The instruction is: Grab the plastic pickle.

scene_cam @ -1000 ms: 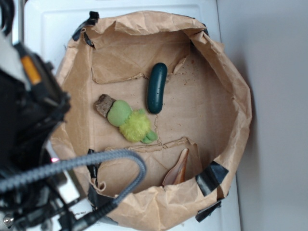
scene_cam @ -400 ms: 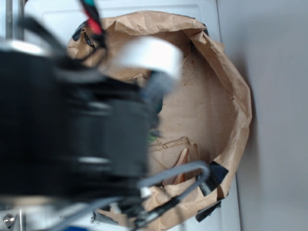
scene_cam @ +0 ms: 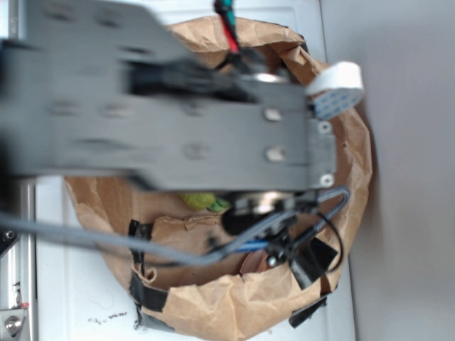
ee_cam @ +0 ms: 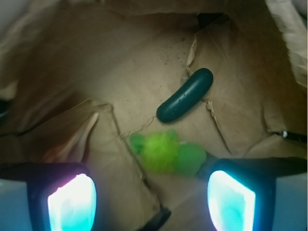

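Observation:
The plastic pickle [ee_cam: 185, 95], a glossy dark teal capsule, lies slanted on the floor of the brown paper bag [ee_cam: 96, 72] in the wrist view. My gripper [ee_cam: 151, 192] hovers above the bag floor, open, with nothing between its glowing cyan pads [ee_cam: 72, 202]. The pickle lies ahead of the gripper and slightly right, clear of both fingers. In the exterior view my blurred arm [scene_cam: 178, 121] covers the bag's middle and hides the pickle.
A fuzzy lime-green plush toy [ee_cam: 168, 153] lies between the pickle and my fingers; its edge also peeks out under the arm [scene_cam: 202, 202]. An orange-brown folded piece [ee_cam: 72, 139] rests at the left. The bag's crumpled rim [scene_cam: 249, 305], patched with black tape, rings everything.
My arm has swung from the left edge to over the bag, now covering the pickle and most of the plush toy in the exterior view.

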`<act>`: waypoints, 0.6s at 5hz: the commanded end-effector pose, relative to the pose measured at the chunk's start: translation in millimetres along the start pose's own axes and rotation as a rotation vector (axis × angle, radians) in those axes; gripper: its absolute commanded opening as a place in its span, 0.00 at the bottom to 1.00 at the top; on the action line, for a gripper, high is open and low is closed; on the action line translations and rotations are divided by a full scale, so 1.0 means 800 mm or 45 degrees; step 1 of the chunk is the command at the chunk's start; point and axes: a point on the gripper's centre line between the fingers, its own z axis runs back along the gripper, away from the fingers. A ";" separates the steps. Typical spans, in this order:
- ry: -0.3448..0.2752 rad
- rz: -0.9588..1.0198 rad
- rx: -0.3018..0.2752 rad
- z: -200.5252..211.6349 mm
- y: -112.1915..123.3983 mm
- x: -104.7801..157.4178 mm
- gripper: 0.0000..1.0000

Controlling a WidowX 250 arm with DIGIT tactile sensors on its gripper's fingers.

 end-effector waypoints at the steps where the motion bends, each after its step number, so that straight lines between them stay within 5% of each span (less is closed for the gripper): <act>1: -0.147 0.210 -0.008 -0.036 0.025 0.048 1.00; 3: -0.114 0.342 0.054 -0.051 0.023 0.078 1.00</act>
